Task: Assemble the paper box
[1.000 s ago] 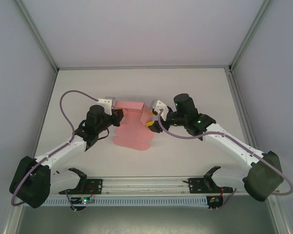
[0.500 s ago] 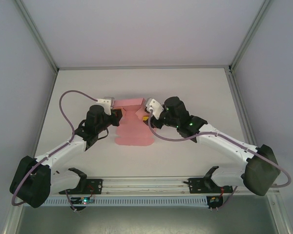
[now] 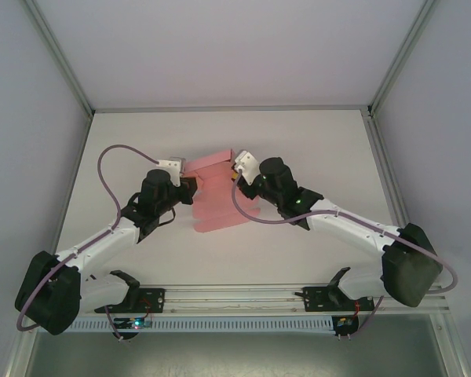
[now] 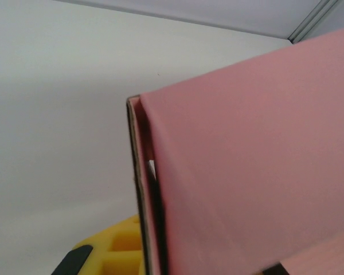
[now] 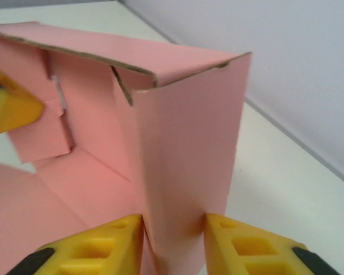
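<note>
The paper box (image 3: 217,210) is a pink card sheet, partly folded, lying mid-table with its far end standing up as walls. My left gripper (image 3: 190,183) is shut on the upright left wall; in the left wrist view the card's edge (image 4: 139,189) runs down beside one yellow finger (image 4: 112,252). My right gripper (image 3: 237,176) is at the right end of the raised part. In the right wrist view its two yellow fingers are on both sides of a folded upright panel (image 5: 183,143), and the right gripper (image 5: 174,236) is closing on it.
The white table (image 3: 322,157) is walled by a metal frame (image 3: 228,108) at the back and sides. A purple cable (image 3: 114,157) loops above the left arm. The left gripper's yellow finger (image 5: 11,109) shows at the box's far side in the right wrist view.
My right gripper has moved left onto the box's right end and is closing on the upright panel. The flat part of the sheet has swung slightly. The left gripper kept its hold.
</note>
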Tool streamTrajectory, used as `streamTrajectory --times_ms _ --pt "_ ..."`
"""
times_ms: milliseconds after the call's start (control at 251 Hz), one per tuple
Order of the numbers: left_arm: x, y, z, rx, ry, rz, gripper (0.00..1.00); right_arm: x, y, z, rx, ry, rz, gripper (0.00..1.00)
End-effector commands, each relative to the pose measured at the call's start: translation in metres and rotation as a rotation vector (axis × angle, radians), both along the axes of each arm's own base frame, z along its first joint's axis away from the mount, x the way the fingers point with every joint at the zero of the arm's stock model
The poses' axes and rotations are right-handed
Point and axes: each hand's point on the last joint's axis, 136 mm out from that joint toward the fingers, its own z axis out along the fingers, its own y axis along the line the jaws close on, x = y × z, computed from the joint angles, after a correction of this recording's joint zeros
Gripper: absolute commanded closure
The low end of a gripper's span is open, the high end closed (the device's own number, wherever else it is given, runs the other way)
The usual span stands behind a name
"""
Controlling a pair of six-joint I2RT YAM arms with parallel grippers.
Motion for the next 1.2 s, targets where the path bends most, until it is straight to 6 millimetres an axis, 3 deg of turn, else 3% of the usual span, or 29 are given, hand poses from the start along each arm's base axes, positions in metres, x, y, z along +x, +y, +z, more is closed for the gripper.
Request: streamTrajectory --times_ms 0,172,267,503,571,698,830,1002,1125,1197 --pt "-0.017 -0.037 0.032 -0.034 -0.073 -0.174 1.00 0.012 0.009 0.021 0.106 -0.080 -0.048 0.78" --pt "-0.015 -0.041 0.042 -0.066 -0.068 -0.129 1.00 0.028 -0.007 0.019 0.092 -0.123 -0.229 0.88" --pt "-0.011 -0.043 0.043 -0.062 -0.044 -0.054 1.00 0.045 -0.035 0.017 0.083 -0.165 -0.461 0.95" --pt "-0.001 -0.010 0.028 -0.023 0.119 0.371 1.00 0.061 -0.110 0.002 -0.035 -0.220 -0.962 1.00" --pt "-0.003 0.001 0.028 0.030 0.120 0.488 1.00 0.062 -0.122 -0.004 -0.065 -0.207 -1.034 1.00" --pt "0.003 0.036 0.032 0.141 0.065 0.772 1.00 0.059 -0.106 -0.008 -0.007 -0.156 -0.969 1.00" --pt "0.017 0.059 0.038 0.295 0.054 0.954 1.00 0.048 -0.087 -0.002 -0.002 -0.146 -0.918 1.00" --pt "0.031 0.066 0.019 0.324 0.149 1.022 1.00 0.037 -0.091 -0.002 0.034 -0.127 -0.916 1.00" --pt "0.036 0.057 0.013 0.285 0.155 0.981 1.00 0.035 -0.088 -0.007 0.058 -0.103 -0.890 1.00" --pt "0.034 0.062 0.014 0.301 0.147 1.004 1.00 0.035 -0.090 -0.009 0.055 -0.103 -0.900 1.00"
